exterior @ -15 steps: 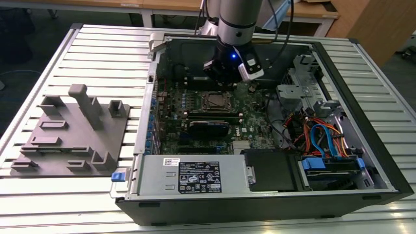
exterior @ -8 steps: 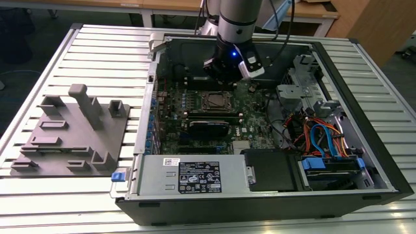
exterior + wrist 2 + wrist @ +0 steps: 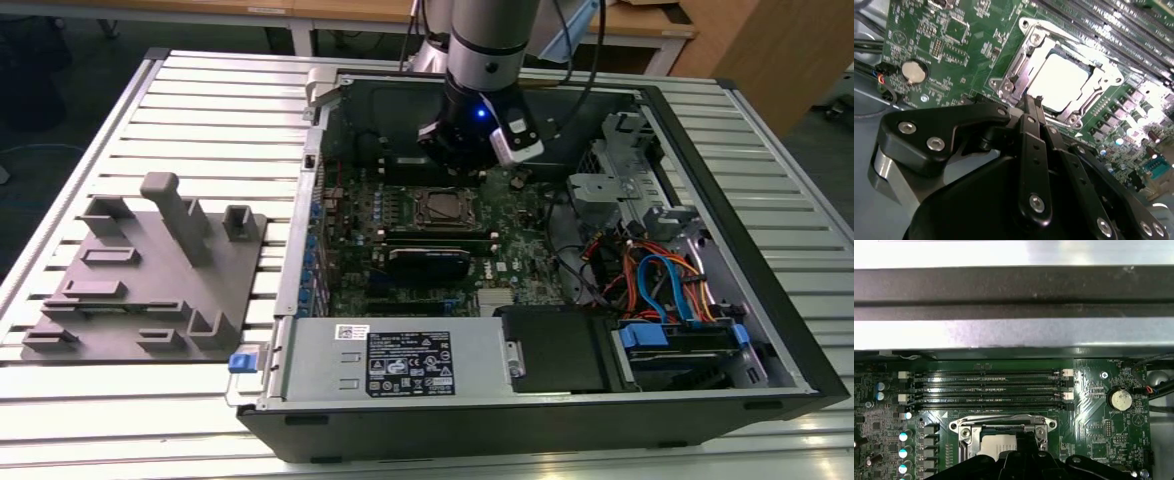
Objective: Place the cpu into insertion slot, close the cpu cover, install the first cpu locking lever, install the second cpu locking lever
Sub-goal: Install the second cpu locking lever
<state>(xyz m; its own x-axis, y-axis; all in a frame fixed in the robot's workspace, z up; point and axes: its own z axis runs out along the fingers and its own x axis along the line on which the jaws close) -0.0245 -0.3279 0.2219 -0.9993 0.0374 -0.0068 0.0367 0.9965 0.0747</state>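
The cpu (image 3: 1056, 82) lies flat in the insertion slot (image 3: 441, 208) on the green motherboard, its pale metal top bright. The cpu cover (image 3: 1026, 60) is down over it, and the chip's top shows through the cover's window. My gripper (image 3: 1032, 101) hangs just above the socket's edge, its two thin black fingers (image 3: 1027, 125) pressed together and holding nothing. In the first wrist view the socket's silver frame (image 3: 1003, 424) sits right beyond my gripper (image 3: 1024, 452). In the exterior view the gripper (image 3: 470, 165) is inside the open computer case, by the socket's far side.
Memory slots (image 3: 989, 387) and a coin battery (image 3: 1119, 400) flank the socket. A black card (image 3: 427, 262) and a grey power supply (image 3: 387, 365) lie on the socket's near side. Cables (image 3: 654, 280) fill the case's right. A grey fixture plate (image 3: 147, 280) is on the left.
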